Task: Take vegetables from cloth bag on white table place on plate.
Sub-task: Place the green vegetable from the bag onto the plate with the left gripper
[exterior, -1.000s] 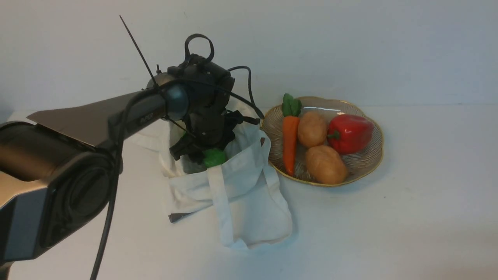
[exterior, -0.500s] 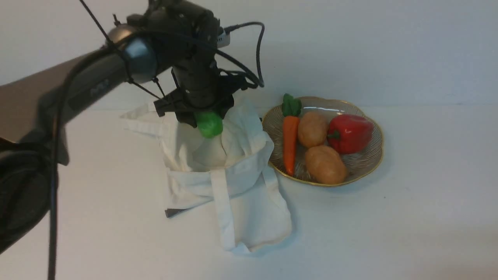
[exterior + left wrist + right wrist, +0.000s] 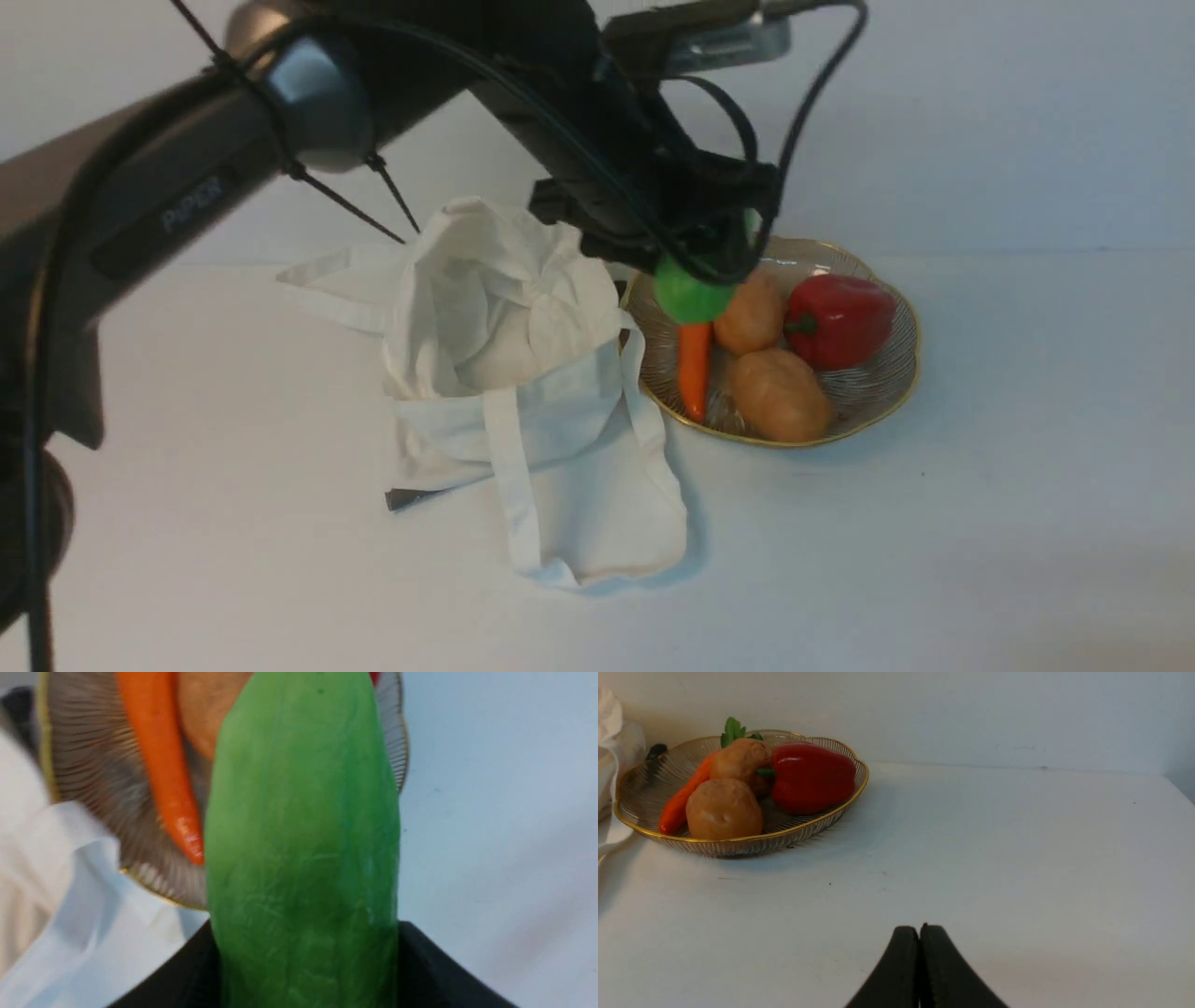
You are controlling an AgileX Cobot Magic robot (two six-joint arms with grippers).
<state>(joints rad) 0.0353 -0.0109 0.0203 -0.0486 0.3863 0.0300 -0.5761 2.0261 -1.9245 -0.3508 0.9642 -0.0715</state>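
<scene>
Bright green and smooth, the cucumber-like vegetable (image 3: pixel 693 294) is pinched between the black jaws of the left gripper (image 3: pixel 700 266), just above the middle of the front view. The jaws clamp its sides, and its rounded end pokes out below them. In the left wrist view the vegetable fills the middle of the picture, running out lengthwise from between the two jaws.

It hangs in the air over the left part of the plate (image 3: pixel 898 373), which lies right of centre in the front view. From that camera it hides the leafy top of the carrot (image 3: pixel 693 369).

Beside the carrot on the plate lie two tan potatoes (image 3: pixel 780 397) and a red pepper (image 3: pixel 840 317) further right.

The cloth bag (image 3: pixel 560 467) slumps at the centre-left of the frame, its mouth gaping upward. One strap runs down its front, and its right edge is just beside the plate's rim.

Everything rests on the white table (image 3: pixel 980 541).

The right gripper (image 3: pixel 920 929), seen in its own wrist view, has its black fingers pressed together on nothing, low over bare tabletop and well apart from the plate.
</scene>
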